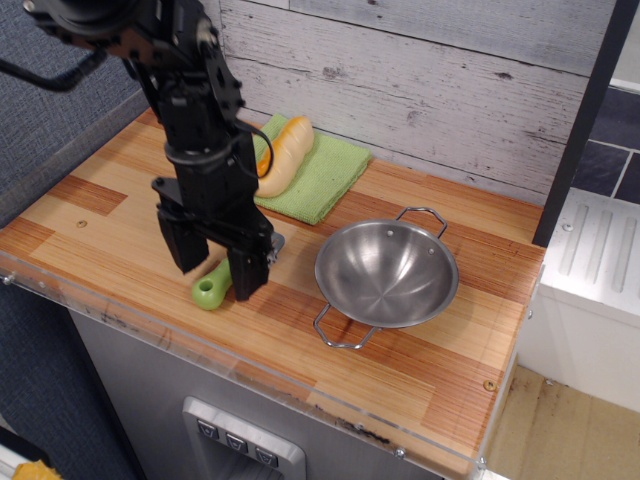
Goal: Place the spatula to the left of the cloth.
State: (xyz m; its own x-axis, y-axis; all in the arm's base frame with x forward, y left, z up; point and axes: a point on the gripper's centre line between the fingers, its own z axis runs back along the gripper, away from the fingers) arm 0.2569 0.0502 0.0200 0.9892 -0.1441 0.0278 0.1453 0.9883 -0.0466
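— Wood-grain counter under me, pale plank wall behind. Where's the spatula [213, 287]?

— Lower left of centre, mostly hidden by my gripper [215, 272]. Its green handle end points toward the lower left, its long axis running up-right toward the green cloth.

— And your jaws?

— Spread wide, one finger either side of the handle, gripping nothing; contact I cannot tell.

— The cloth [312, 174]?

— Higher up by the wall, a bread roll [281, 153] lying on it.
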